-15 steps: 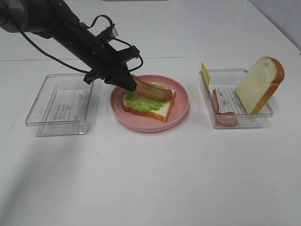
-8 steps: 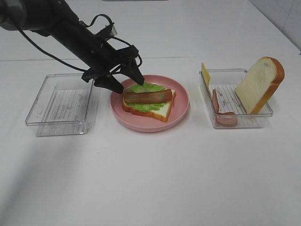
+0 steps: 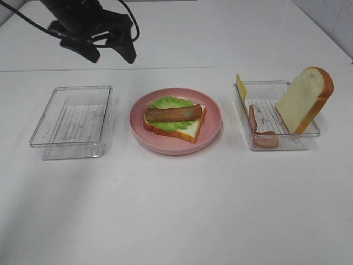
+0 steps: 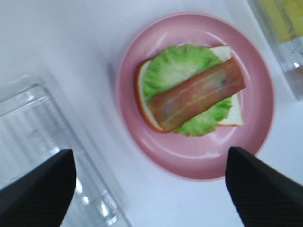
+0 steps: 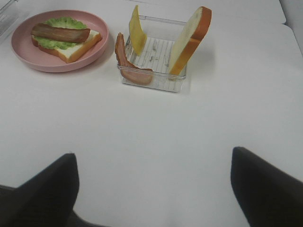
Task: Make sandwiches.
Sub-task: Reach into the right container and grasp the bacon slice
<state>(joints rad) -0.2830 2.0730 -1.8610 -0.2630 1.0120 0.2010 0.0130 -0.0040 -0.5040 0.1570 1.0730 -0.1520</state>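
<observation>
**Clerk:** State of the left tool?

**Inspector:** The left tool (image 3: 112,57) hangs high over the far left part of the desk (image 3: 176,210), beyond the left tray (image 3: 71,118). It is released, with its jaws wide apart and grasping nothing. Its own camera looks straight down on the pink plate (image 3: 212,132), which it does not touch.

**Clerk:** And the right one?

**Inspector:** The right tool (image 5: 152,153) is also released, with its jaws spread and nothing between them. It is outside the high view. Its own camera shows it over bare desk, well apart from both the plate and the right tray (image 3: 298,144).

**Clerk:** Where is the sandwich?

**Inspector:** There is one part-built stack on the pink plate, at mid-desk between the two trays. The bottom bread slice (image 3: 190,131) lies flat on the plate. The lettuce leaf (image 3: 165,103) lies on the bread. The bacon strip (image 3: 174,113) lies lengthwise across the lettuce, touching it.

**Clerk:** And the other parts?

**Inspector:** They are all in the right tray. The cheese slice (image 3: 240,87) stands on edge at the wall nearest the plate. The second bacon strip (image 3: 256,130) leans along that same side, with its lower end at the near corner. The second bread slice (image 3: 306,99) stands tilted at the opposite side, rising above the tray's rim.
</observation>
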